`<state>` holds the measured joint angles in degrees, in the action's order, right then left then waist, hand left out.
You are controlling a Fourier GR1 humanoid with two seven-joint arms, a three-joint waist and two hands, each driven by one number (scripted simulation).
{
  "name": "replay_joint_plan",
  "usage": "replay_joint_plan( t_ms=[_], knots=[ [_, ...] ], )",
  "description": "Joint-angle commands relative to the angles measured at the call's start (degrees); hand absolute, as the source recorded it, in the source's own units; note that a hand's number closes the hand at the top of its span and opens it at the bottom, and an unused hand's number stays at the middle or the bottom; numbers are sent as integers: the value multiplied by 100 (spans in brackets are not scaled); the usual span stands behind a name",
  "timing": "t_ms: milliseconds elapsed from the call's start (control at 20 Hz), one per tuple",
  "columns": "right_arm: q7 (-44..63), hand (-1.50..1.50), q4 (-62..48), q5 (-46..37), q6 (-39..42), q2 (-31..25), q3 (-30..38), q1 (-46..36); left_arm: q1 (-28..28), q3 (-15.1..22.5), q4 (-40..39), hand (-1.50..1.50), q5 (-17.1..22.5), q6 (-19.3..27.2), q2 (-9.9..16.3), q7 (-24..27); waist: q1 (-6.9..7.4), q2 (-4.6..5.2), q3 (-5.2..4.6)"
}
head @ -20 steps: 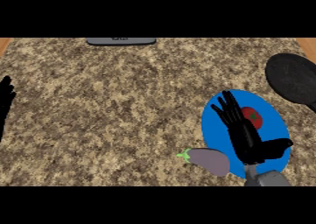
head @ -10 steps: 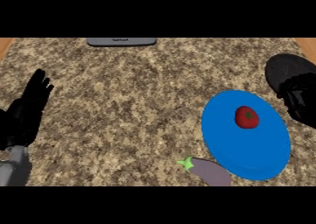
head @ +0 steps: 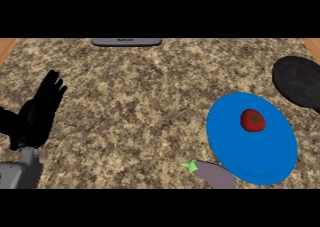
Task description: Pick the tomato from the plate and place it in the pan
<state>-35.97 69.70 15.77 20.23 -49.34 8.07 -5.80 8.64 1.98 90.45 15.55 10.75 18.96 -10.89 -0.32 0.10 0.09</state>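
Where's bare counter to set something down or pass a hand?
Widest free patch: the middle counter, between the left hand and the blue plate, up to the grey object at the far edge. Crowded at the right: black pan, plate with tomato, and eggplant beside the plate's near-left rim.

1. The plate (head: 254,159) lay on the tabletop (head: 142,97), toward its right side.
2. The tomato (head: 252,120) sat on the plate, in its far half.
3. The pan (head: 303,82) stood behind and right of the plate, at the right edge.
4. An eggplant (head: 214,173) lay at the plate's near left rim.
5. The left robot hand (head: 38,115) stood over the tabletop's left side, well apart from the plate.
6. A flat object (head: 126,41) lay at the far edge.
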Motion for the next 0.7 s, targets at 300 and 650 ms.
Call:
replay_joint_plan(
  t_ms=[300,650],
  knots=[
    [591,-150,156,-1251,267,-869,-480,-1254,219,10,45,0,-130,6,-67,-231,156,4,-14],
    [1478,-150,463,-2384,289,-677,-1376,-1850,-75,66,257,0,-135,-89,-147,-270,203,3,-12]
  ],
)
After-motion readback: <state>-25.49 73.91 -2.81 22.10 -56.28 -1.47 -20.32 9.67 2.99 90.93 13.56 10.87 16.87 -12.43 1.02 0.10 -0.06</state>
